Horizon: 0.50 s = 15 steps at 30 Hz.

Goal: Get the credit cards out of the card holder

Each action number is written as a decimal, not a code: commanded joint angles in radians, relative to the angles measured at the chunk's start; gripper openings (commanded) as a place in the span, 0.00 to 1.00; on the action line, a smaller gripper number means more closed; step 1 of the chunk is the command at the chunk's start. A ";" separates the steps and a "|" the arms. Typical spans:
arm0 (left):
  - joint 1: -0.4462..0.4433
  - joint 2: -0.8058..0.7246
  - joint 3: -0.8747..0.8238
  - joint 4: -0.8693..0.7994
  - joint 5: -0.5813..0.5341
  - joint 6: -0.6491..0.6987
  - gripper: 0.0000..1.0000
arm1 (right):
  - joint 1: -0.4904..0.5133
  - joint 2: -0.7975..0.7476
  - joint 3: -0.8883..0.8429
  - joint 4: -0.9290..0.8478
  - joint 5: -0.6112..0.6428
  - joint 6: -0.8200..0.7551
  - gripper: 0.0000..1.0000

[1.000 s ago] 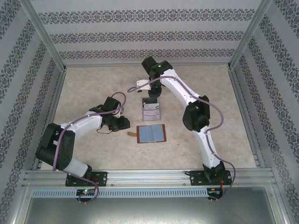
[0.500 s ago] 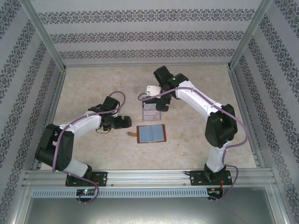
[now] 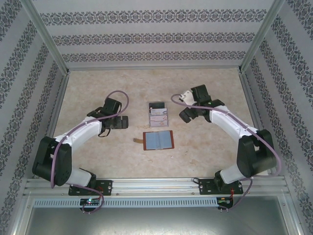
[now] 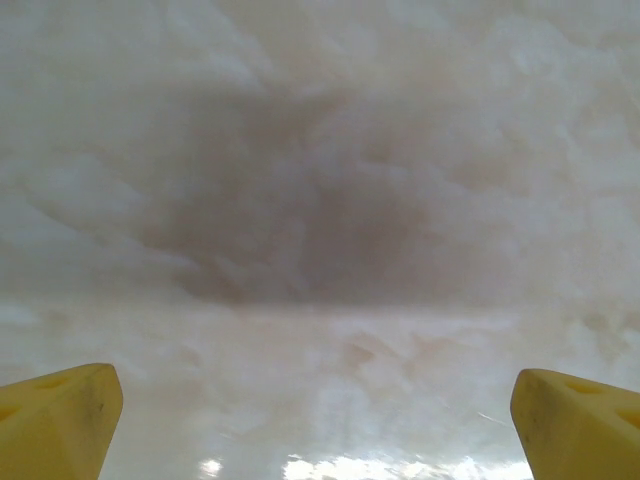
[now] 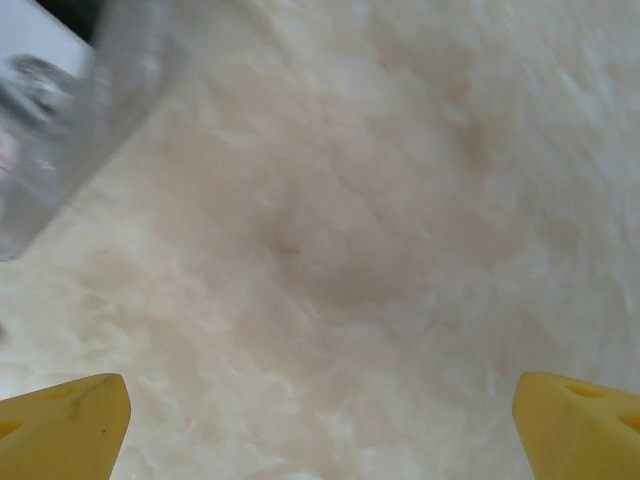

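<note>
Nearest the bases on the desk (image 3: 98,161), the card holder (image 3: 158,140) lies open and flat. Beyond it, the left pincer (image 3: 126,121) and right pincer (image 3: 183,116) have sprung wide, empty, and drawn aside. Farther back, the credit cards (image 3: 158,113) sit in a clear stand (image 3: 157,122), so the task looks done. No print is legible.

We saw the wallet (image 3: 158,140) lying open and flat, its pale grey-blue inside facing up, reddish-brown at the rim, strap tab pointing left. Just beyond it, not touching, a whitish card (image 3: 158,117) with pink-red marks and a dark card (image 3: 156,105) stood upright in a clear stand (image 3: 158,126).
</note>
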 commanded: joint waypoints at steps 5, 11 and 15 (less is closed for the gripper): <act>0.053 -0.112 -0.145 0.257 -0.271 0.179 1.00 | -0.147 -0.128 -0.332 0.533 0.040 0.285 0.98; 0.107 -0.125 -0.337 0.694 -0.231 0.338 1.00 | -0.200 -0.083 -0.459 0.819 0.059 0.348 0.98; 0.145 -0.060 -0.453 1.039 -0.194 0.387 1.00 | -0.210 -0.047 -0.496 0.987 0.042 0.332 0.98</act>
